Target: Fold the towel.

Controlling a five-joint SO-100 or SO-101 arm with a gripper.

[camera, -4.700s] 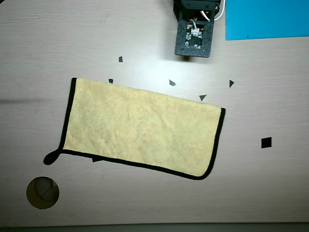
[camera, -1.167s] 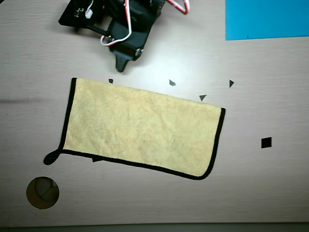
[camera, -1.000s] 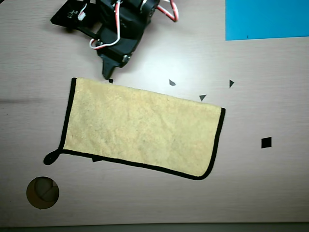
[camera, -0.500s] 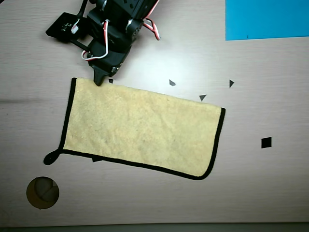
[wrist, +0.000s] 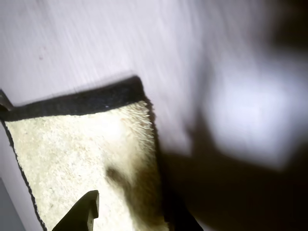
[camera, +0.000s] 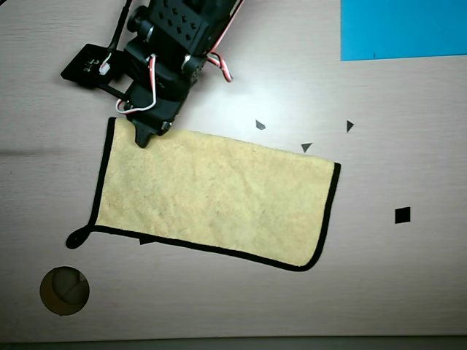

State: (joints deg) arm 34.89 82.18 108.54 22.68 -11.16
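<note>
End effector (camera: 142, 137) over towel (camera: 219, 197) corner.
Overhead we see the whole towel; wrist view shows only the trimmed corner (wrist: 137, 86); the jaws are partly open.

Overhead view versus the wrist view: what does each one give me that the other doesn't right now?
Only the overhead view shows the whole towel lying flat, its corner loop, the blue sheet, the round hole in the table and the arm's body. Only the wrist view shows the black trim close up, though blurred. Both show the gripper over the towel's corner.
</note>
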